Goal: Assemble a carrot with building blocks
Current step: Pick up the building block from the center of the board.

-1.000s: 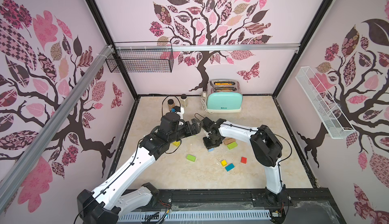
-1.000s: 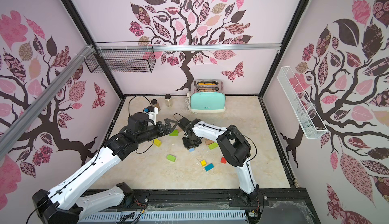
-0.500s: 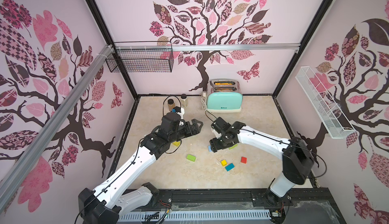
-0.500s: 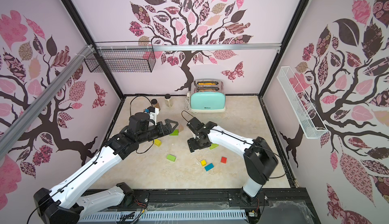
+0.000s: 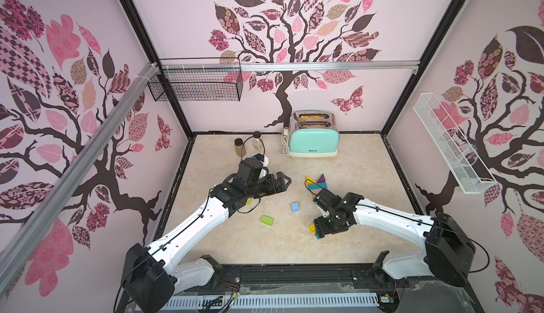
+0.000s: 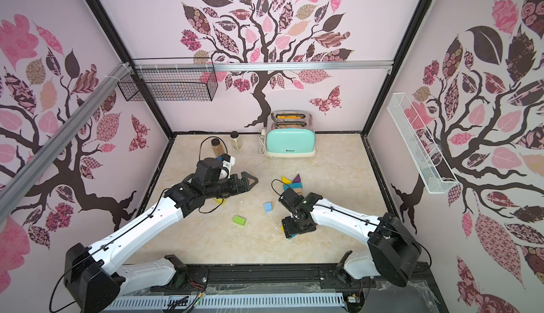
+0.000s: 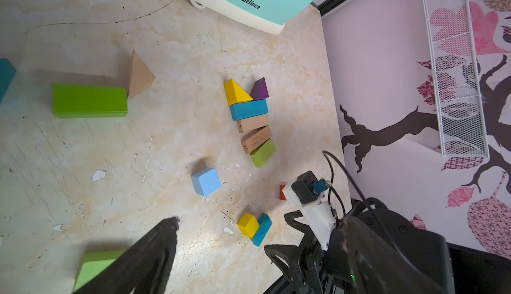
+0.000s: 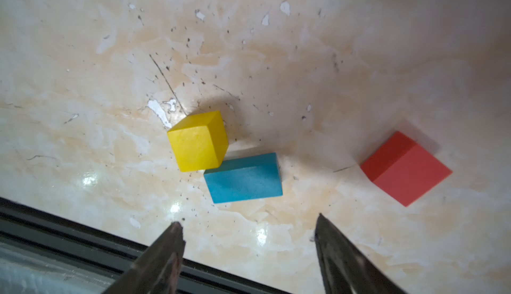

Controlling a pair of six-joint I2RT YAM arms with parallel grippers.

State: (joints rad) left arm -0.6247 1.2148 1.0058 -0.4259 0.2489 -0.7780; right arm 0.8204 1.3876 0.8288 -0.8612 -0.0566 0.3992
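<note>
Hovering close above the marbled beige tabletop (image 8: 83, 71), the right gripper (image 8: 247, 223) has its jaws spread and empty.
Just ahead of its tips a yellow wooden cube (image 8: 197, 140) touches a small teal wooden block (image 8: 244, 178); a red wooden block (image 8: 405, 168) lies apart from both; the left gripper (image 5: 285, 182) hangs wide apart, holding nothing; nearer the mint-green toaster (image 5: 313, 142) a row of pieces lies touching: yellow wedge (image 7: 235, 92), purple wedge (image 7: 260, 89), teal bar (image 7: 249, 109), two tan bars (image 7: 253, 123), short green bar (image 7: 263, 153); a light blue cube (image 7: 206, 181) sits alone beside the row; a long green bar (image 7: 89, 100) touches a tan wedge (image 7: 139, 75).
</note>
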